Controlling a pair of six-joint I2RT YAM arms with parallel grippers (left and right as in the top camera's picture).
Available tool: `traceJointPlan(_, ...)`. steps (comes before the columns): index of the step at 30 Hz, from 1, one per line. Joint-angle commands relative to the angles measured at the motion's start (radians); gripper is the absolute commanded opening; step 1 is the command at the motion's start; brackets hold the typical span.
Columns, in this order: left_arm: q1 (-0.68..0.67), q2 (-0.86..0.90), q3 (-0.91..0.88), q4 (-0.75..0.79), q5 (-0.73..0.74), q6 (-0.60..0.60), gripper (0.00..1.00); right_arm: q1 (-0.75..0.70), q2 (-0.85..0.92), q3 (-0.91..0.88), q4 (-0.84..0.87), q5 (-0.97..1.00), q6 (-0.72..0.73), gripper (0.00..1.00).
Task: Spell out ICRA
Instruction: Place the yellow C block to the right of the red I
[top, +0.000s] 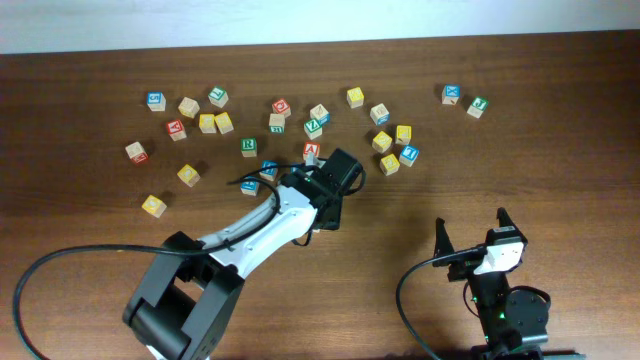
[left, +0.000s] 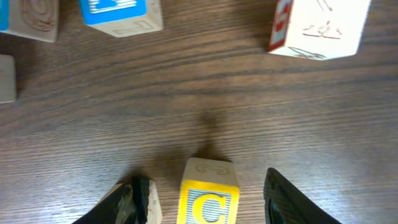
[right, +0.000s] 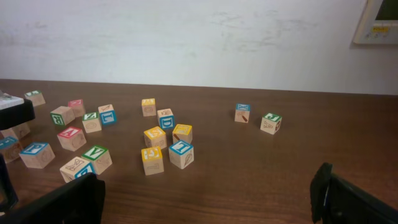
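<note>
blocks (top: 215, 97) scattered loose across the far half of the table (top: 560, 180) in the overhead view, no row of four laid out anywhere; spelling judged barely begun. left gripper (top: 335, 190) stretched from the near-left corner into the middle of the scatter, covering anything beneath; c block not visible from up here. just beyond, a red-faced block (top: 311, 152), possibly an a, too small to swear to. right gripper (top: 470, 235) parked near the front edge on its own side, well apart from every block, jaws spread, nothing between; probably held back to leave the middle free.

left wrist next: c block (left: 209, 194), yellow-framed, upright on the wood, seated squarely between the two dark fingers (left: 140, 199), another pale block close by on the left, at the left finger. open, then, straddling and not yet pinching; centred that way presumably for an even squeeze on both flat sides, without twisting. ahead, a blue-topped block (left: 121, 15) and a red-edged pale block (left: 320, 28), both well apart from the c, so room enough to close.

right wrist last: looks across the wood toward the scatter, own fingers (right: 56, 205) wide at the bottom corners, empty.
</note>
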Motion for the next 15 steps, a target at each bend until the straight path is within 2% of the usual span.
traceJointPlan(1, 0.001, -0.001, -0.010, 0.009, 0.021, 0.027, 0.50, -0.008, -0.008, -0.007, -0.003, 0.008, -0.007, 0.98)
traceJointPlan(6, 0.001, 0.053, -0.010, 0.014, 0.030, 0.027, 0.48, -0.008, -0.008, -0.007, -0.003, 0.008, -0.007, 0.98)
traceJointPlan(8, 0.001, 0.053, -0.010, 0.016, 0.029, 0.028, 0.40, -0.008, -0.008, -0.007, -0.003, 0.008, -0.007, 0.98)
traceJointPlan(12, 0.001, 0.053, -0.010, 0.013, 0.063, 0.027, 0.33, -0.008, -0.008, -0.007, -0.003, 0.008, -0.007, 0.98)
traceJointPlan(15, 0.001, 0.055, -0.011, 0.006, 0.074, 0.027, 0.34, -0.008, -0.008, -0.007, -0.003, 0.008, -0.007, 0.98)
